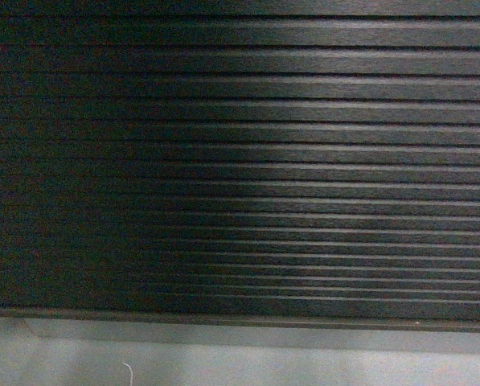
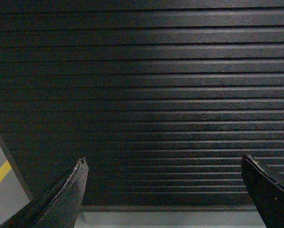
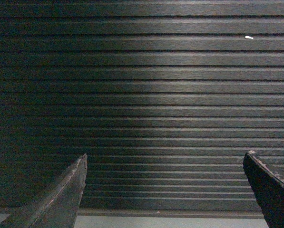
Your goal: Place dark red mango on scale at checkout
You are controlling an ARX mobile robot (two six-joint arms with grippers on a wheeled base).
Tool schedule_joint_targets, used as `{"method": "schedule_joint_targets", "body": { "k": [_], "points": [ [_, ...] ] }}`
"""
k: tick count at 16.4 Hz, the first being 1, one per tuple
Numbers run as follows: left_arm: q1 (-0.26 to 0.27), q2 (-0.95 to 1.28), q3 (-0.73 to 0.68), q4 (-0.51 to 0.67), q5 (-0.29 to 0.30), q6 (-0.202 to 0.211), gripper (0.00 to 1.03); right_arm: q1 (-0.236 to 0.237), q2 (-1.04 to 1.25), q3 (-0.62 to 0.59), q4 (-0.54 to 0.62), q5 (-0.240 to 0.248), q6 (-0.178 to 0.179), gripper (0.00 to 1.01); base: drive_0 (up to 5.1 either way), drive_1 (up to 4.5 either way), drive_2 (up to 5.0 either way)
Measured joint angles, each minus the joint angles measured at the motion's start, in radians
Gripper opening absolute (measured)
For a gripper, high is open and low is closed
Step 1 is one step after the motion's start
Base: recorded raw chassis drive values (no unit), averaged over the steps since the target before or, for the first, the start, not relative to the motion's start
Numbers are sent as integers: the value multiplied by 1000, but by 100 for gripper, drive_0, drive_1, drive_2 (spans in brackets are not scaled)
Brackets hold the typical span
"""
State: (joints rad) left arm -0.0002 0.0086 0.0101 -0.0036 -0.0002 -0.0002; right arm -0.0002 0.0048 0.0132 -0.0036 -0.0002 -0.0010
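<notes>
Both the left claw and right claw are held wide and empty, with the table's ribbed black front ahead and grey floor below. No writing is readable.

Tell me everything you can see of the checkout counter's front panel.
The black, horizontally ribbed checkout front panel fills nearly all three views. Its long parallel slats look like dark brushed or wood-grain material, lit brighter toward the right in the head view. It stands upright, ending in a plain base strip above the grey floor. A small white mark shows near its top right in the right wrist view. Nothing touches it; the open left gripper and open right gripper face it, empty.
</notes>
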Motion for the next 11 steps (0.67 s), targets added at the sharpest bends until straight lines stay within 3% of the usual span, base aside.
{"method": "schedule_joint_targets", "body": {
  "k": [11],
  "points": [
    [0, 0, 0, 0, -1, 0, 98, 0, 0, 0, 0, -2, 0, 98, 0, 0, 0]
  ]
}}
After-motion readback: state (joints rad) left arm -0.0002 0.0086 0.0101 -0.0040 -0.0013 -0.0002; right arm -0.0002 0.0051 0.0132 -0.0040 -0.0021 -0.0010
